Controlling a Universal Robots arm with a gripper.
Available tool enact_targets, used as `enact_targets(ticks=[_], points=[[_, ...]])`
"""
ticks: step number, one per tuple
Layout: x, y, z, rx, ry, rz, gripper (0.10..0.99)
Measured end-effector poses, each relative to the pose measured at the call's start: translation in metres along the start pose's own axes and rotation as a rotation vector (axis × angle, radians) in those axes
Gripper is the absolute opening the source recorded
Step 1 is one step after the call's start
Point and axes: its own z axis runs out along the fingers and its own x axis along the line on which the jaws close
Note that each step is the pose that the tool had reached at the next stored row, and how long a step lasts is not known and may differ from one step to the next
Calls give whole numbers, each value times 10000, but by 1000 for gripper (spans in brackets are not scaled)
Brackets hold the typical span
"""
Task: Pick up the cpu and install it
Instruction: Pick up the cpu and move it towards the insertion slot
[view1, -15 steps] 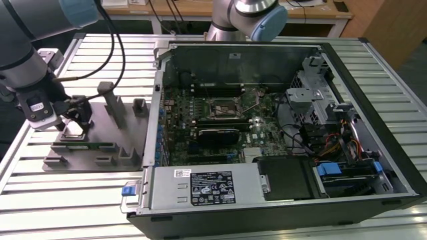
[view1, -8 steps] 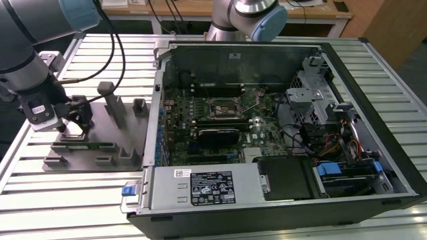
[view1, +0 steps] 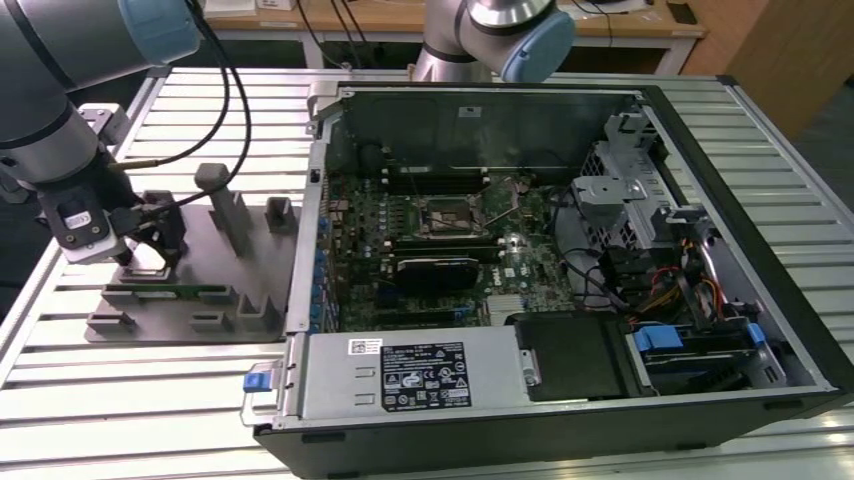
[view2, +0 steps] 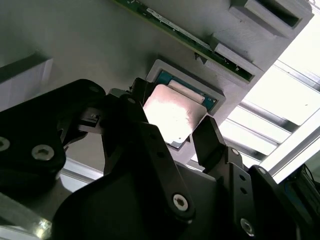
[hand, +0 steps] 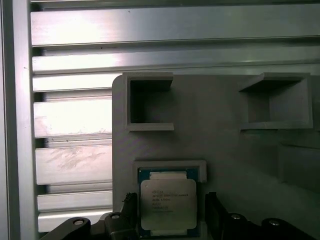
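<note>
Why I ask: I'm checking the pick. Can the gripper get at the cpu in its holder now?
Likely yes: the gripper hangs over the cpu in the grey holder, open fingers either side, nothing between.

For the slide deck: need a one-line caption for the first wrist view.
Gripper low over the cpu, which sits in its recess on the grey holder tray atop the slatted table.

A robotics lab: slatted aluminium bench (view1: 160, 400), opened computer case (view1: 474, 125), robot arm (view1: 47, 130).
</note>
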Motion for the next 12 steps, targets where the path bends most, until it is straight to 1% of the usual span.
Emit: enact_targets(ticks=[2,3,4,12], points=[[0,0,0,0,1,0,635],[0,0,-1,1,2,0,573],[0,0,-1,1,3,0,541],[0,0,1,0,0,0,541]])
